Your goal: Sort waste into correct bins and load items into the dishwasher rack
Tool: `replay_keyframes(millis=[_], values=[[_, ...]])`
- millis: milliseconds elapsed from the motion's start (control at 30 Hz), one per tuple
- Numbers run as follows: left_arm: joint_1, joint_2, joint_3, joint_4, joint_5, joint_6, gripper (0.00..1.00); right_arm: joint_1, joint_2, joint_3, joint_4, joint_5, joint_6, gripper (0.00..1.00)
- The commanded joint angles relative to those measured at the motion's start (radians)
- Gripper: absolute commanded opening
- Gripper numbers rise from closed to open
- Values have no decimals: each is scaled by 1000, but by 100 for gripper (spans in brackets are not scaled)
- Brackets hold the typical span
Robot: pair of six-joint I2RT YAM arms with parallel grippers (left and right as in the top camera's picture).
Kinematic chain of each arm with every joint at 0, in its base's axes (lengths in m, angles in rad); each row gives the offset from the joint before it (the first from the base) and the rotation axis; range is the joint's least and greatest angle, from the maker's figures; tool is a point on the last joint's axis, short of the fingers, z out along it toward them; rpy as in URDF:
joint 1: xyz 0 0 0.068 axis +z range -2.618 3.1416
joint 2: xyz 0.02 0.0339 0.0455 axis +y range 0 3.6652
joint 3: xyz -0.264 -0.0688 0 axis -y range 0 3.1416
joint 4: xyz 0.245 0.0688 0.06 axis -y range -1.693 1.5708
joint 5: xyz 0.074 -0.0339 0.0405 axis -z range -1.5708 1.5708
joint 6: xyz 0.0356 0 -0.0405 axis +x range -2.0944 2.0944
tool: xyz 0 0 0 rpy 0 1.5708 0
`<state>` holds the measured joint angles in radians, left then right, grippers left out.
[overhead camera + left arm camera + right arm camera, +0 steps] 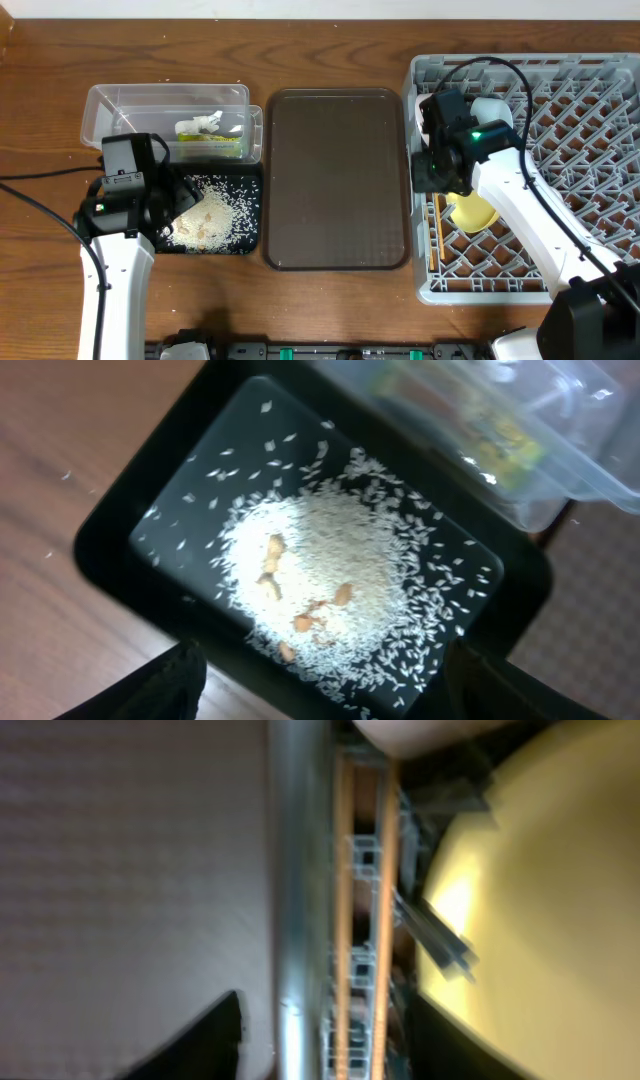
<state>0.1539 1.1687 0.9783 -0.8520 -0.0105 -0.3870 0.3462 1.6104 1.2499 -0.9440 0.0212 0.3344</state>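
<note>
The rice grains are heaped in the black tray. Single grains are scattered around the heap and a few brownish bits are seen on top of it. Some stray grains are also found on the desk beside the tray. The black tray is placed at the left side of the desk, right beside the clear tub. In the tub, the crumpled tissue and the yellow-green wrapper are contained. The left claw is positioned above the black tray. Its two fingers are spread wide and nothing is gripped between them.

The brown serving tray is laid in the middle of the desk, between the black tray and the dishwasher rack. In the rack, the two chopsticks are laid along the left wall, and the yellow plate is seen just beside them. A white round vessel is seen further back in the rack, partly covered by the right arm; whether it is a bowl or a cup cannot be told. The right claw is positioned over the chopsticks, its fingers apart, and nothing is gripped by it.
</note>
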Motion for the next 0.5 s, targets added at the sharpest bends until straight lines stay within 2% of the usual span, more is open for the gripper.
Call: replay_keyframes(millis=[0, 33, 67, 200, 333, 467], values=[[-39, -9, 8, 17, 63, 106, 80, -14, -72, 13, 83, -92, -64, 77], [-54, -9, 8, 17, 63, 128, 80, -14, -86, 13, 112, -108, -82, 84], [-70, -8, 8, 15, 63, 146, 80, -14, -101, 13, 137, -122, -118, 86], [-129, -5, 8, -63, 63, 170, 88, -24, -161, 13, 124, -123, -155, 84], [-134, -10, 8, -190, 64, 166, 87, -51, -225, 12, 35, -69, -72, 91], [-134, -78, -6, -214, 92, 193, 87, -57, -309, -3, -12, -36, -58, 94]])
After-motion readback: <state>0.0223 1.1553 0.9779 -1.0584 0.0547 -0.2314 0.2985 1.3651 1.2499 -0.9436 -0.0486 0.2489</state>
